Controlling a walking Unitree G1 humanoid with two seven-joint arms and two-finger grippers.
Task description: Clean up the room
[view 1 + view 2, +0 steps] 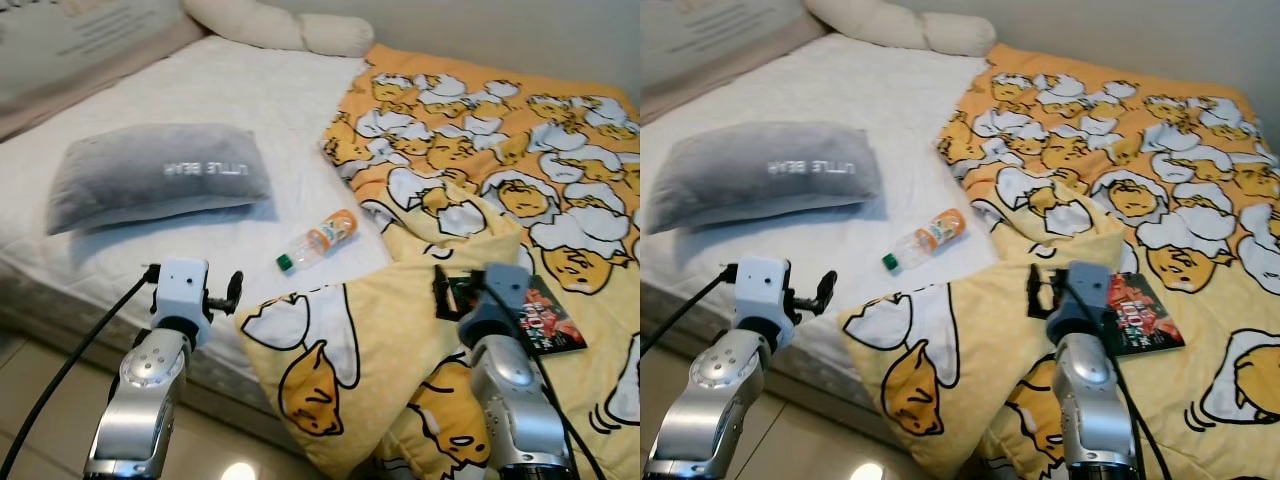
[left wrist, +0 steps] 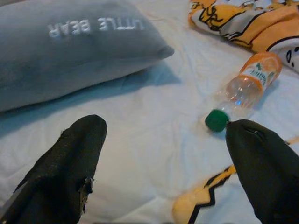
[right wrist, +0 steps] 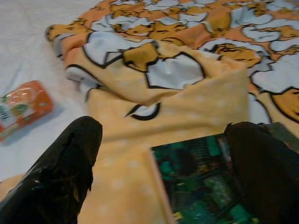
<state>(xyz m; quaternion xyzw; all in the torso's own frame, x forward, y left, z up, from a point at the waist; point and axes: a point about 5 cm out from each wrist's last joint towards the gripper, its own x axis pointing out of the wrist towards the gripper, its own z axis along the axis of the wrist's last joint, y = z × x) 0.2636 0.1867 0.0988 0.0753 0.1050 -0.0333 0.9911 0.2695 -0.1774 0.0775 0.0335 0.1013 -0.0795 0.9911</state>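
One white-sheeted bed (image 1: 230, 90) carries one grey pillow (image 1: 160, 175), one long cream bolster (image 1: 280, 28) at its head edge, one plastic bottle (image 1: 318, 240) with a green cap, one yellow cartoon-print blanket (image 1: 480, 170) and one book (image 1: 535, 315) on the blanket.

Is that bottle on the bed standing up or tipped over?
Tipped over: the bottle lies on its side on the white sheet, green cap on.

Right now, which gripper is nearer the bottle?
Left. The left gripper hovers open just short of the bottle, its cap close to one finger in the wrist view. The right gripper is open over the blanket by the book.
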